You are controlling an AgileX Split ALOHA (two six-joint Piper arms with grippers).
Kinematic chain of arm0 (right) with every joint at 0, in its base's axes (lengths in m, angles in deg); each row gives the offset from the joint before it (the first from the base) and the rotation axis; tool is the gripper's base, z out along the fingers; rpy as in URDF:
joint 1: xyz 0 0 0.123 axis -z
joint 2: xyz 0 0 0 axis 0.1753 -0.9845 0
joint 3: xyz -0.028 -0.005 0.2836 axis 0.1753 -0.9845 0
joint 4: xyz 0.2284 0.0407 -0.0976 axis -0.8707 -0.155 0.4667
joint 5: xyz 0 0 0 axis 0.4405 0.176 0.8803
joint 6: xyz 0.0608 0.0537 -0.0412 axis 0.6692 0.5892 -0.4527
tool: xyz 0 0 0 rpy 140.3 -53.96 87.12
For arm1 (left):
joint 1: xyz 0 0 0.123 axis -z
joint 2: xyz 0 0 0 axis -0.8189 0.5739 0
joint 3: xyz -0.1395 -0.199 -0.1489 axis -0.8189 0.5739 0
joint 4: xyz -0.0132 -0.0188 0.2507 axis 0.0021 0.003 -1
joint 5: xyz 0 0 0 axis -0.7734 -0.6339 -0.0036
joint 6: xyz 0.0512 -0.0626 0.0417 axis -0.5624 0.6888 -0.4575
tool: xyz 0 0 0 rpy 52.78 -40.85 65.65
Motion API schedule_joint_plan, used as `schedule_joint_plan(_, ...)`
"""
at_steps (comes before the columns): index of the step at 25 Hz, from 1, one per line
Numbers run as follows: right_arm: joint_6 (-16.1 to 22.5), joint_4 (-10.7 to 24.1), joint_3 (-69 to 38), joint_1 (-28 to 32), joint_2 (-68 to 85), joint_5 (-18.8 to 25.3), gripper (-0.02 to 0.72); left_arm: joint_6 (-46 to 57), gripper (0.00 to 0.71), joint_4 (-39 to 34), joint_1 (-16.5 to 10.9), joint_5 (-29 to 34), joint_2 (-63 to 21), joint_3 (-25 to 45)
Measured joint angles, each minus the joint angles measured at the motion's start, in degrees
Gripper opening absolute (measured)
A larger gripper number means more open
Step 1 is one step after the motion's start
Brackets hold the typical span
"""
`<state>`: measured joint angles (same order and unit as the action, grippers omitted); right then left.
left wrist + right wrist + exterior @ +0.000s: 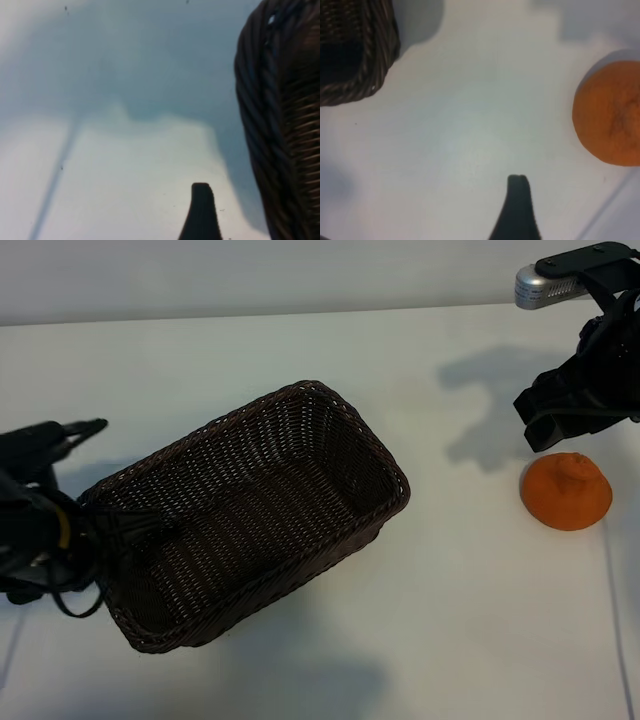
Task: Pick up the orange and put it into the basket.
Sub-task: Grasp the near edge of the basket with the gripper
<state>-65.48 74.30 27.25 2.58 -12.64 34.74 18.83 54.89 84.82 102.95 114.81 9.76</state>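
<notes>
The orange [566, 491] rests on the white table [470, 620] near the right edge of the exterior view, well apart from the basket [380, 455]; bare tabletop separates the two. The right gripper [548, 422] hangs just above and beside the orange, jaws spread wide, gripping nothing; the fruit lies off to one side of its fingertip [518, 186]. The basket sits diagonally at centre-left, interior empty. The left gripper [150, 525] is at the basket's left end, jaws wide, one finger inside the braided rim [270, 125]; it holds nothing.
</notes>
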Motion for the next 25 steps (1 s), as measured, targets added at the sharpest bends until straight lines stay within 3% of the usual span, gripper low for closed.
schedule_joint_plan(8, 0.0, -0.05, 0.0, 0.0, 0.0, 0.0, 0.56, 0.74, 0.575, 1.56, 0.0, -7.71, 9.4, 0.0)
schedule_joint_plan(18, 0.0, -0.21, 0.0, 0.0, 0.0, 0.15, 0.56, 1.15, 0.557, 3.07, 0.0, -9.82, 12.9, 0.07)
schedule_joint_plan(20, 0.0, -0.21, 0.0, 0.0, 0.0, 0.14, 0.56, 1.15, 0.504, 3.07, 0.0, -9.82, 12.9, 0.07)
schedule_joint_plan(25, 0.0, -0.21, 0.0, 0.0, 0.0, 0.14, 0.56, 1.8, 0.295, 3.54, -0.05, -10.86, 12.9, 0.07)
